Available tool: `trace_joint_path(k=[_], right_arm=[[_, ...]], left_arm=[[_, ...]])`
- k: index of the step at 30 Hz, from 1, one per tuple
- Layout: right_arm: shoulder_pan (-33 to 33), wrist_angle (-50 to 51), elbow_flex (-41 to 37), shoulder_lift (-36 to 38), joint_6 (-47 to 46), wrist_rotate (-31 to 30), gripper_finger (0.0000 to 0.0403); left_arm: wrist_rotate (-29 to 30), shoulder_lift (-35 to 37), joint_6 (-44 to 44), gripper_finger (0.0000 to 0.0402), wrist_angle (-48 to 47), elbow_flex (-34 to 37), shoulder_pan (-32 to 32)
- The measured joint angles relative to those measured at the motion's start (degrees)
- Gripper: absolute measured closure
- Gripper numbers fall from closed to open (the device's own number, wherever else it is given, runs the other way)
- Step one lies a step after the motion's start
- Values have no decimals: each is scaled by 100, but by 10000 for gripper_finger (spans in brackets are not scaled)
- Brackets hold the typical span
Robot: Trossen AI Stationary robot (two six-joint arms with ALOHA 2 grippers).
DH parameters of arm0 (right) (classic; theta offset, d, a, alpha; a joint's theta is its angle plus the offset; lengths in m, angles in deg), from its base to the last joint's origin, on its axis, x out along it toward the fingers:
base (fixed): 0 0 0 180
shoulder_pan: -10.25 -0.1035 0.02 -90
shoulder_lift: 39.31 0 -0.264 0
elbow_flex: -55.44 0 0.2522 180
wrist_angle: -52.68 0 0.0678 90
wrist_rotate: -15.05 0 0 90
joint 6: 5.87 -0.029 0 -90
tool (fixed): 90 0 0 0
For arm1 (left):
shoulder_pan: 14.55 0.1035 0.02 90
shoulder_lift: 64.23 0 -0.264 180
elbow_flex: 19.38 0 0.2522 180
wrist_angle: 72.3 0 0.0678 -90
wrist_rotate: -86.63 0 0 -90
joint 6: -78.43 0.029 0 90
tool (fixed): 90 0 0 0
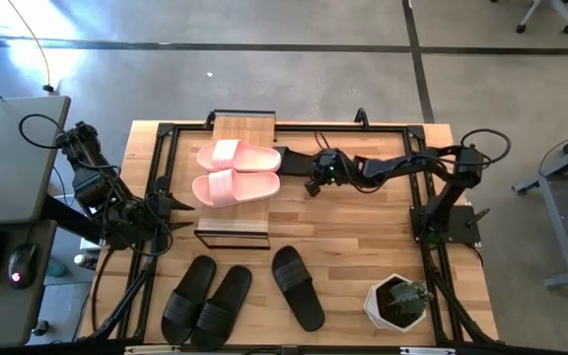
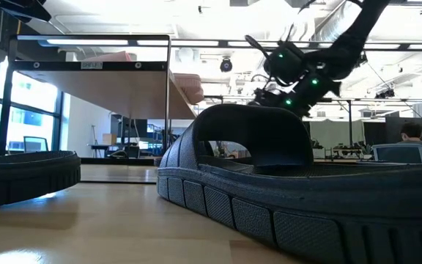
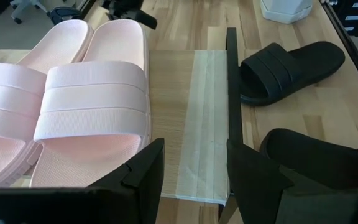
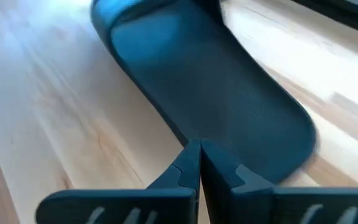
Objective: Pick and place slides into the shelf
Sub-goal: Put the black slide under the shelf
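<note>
Two pale pink slides (image 1: 237,172) (image 3: 86,93) lie side by side on the shelf's (image 1: 245,126) (image 3: 197,112) wooden plank. Three black slides (image 1: 223,304) rest soles down on the table's near part, one of them close in the low view (image 2: 269,183). Another black slide (image 4: 216,93) lies on the table just ahead of my right gripper (image 4: 199,149) (image 1: 313,185), which is shut and stands right of the shelf, slanting down. My left gripper (image 3: 194,149) (image 1: 180,205) waits open at the shelf's left side, nothing between its fingers. My right gripper's shut fingertips (image 4: 188,163) show over the end of the black slide (image 4: 272,143) nearest them, coming from the table's right and slanting down. I cannot tell whether they touch it. The slide lies flat on the table.
A white pot with a small plant (image 1: 399,301) stands at the near right corner. A black metal frame (image 1: 412,128) runs round the table's edge. Bare wood lies between the shelf and the right arm's base (image 1: 447,222). A person (image 2: 415,136) sits in the room beyond.
</note>
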Motion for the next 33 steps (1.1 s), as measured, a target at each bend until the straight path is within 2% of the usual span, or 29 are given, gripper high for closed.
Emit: trace_joint_path(k=[3, 5, 9, 13, 15, 26, 33], right_arm=[[40, 266, 359, -165, 258, 152, 403], [42, 400, 508, -161, 381, 48, 403], [68, 938, 602, 186, 406, -23, 403], [65, 2111, 600, 474, 87, -809, 403], [93, 2476, 595, 496, -140, -995, 403], [502, 1946, 595, -47, -320, -362, 403], [525, 1062, 593, -565, -364, 48, 403]], left_arm=[[-2, 0, 0, 245, 0, 0, 0], [-10, 2, 0, 245, 2, 0, 0], [-49, 0, 0, 245, 4, 0, 0], [-133, 0, 4, 245, -2, 0, 0], [-133, 2, 4, 245, 0, 0, -2], [-133, 0, 8, 245, 2, 0, 0], [-133, 2, 19, 245, -1, 0, 0]])
